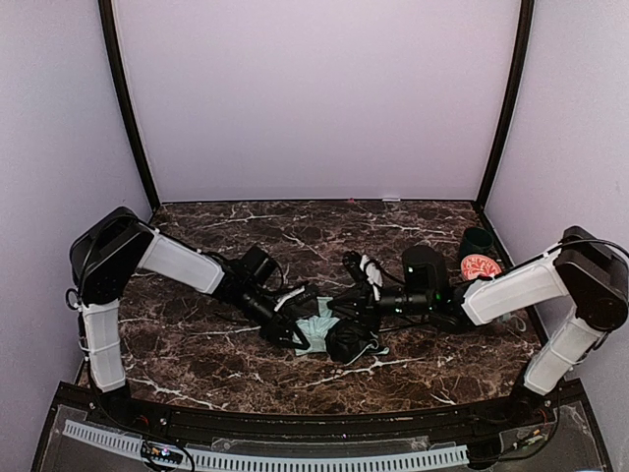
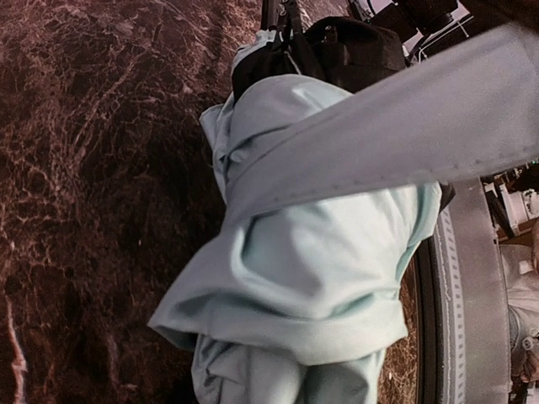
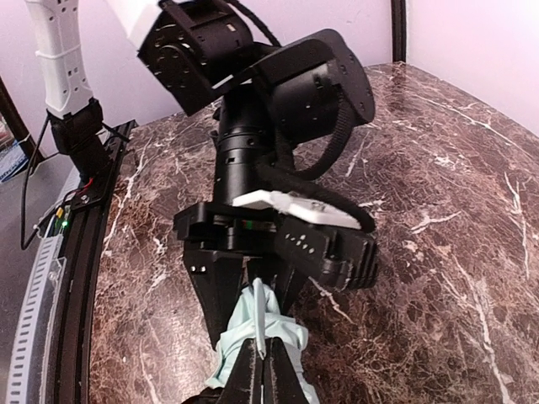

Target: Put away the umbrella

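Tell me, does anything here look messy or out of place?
The pale mint-green folding umbrella is a crumpled bundle at the middle of the dark marble table, its fabric bunched unevenly rather than neatly rolled. Nothing looks spilled or broken.

Umbrella (image 1: 316,331) between left claw (image 1: 299,333), right claw (image 1: 342,313)

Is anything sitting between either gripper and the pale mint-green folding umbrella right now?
Nothing visible. The left gripper is clamped on the bundled fabric of the pale mint-green folding umbrella, and the right gripper is shut on its taut strap. The orange-and-white round object lies off beside the right arm.
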You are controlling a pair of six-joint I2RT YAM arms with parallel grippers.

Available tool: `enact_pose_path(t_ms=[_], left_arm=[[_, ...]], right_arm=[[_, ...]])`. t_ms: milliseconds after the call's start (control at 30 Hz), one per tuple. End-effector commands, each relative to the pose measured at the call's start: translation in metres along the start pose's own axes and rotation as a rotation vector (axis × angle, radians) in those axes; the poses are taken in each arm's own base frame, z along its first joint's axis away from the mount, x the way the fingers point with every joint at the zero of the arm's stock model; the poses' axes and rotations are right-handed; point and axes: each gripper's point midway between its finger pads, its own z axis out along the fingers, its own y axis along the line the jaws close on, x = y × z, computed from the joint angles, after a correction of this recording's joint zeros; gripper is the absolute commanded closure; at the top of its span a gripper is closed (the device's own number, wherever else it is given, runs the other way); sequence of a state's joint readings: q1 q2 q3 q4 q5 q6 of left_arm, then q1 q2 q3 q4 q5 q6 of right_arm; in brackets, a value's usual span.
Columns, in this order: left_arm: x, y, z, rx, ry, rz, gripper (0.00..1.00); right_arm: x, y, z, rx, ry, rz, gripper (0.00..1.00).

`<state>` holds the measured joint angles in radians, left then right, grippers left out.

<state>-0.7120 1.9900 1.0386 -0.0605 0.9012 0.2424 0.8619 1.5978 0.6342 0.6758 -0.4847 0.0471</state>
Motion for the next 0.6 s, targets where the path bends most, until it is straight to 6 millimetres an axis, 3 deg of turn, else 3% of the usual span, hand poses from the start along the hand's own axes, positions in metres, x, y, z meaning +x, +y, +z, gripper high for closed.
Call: enact_pose_path(t_ms=[0, 267, 367, 567], left_arm=[[0.031, 0.01, 0.001, 0.01, 0.076, -0.197, 1.0], [0.026, 0.022, 0.007, 0.005, 0.102, -0.228, 1.0], [0.027, 0.026, 0.007, 0.0, 0.102, -0.233, 1.0], [0.032, 0.038, -0.004, -0.028, 0.102, -0.239, 1.0]], right_arm=[[-0.044, 0.035, -0.011, -0.117, -0.143, -0.152, 1.0], [-0.012, 0.082, 0.025, -0.225, 0.057, -0.378, 1.0], [0.015, 0.093, 0.037, -0.27, 0.153, -0.431, 1.0], [0.064, 0.11, 0.033, -0.329, 0.354, -0.484, 1.0]])
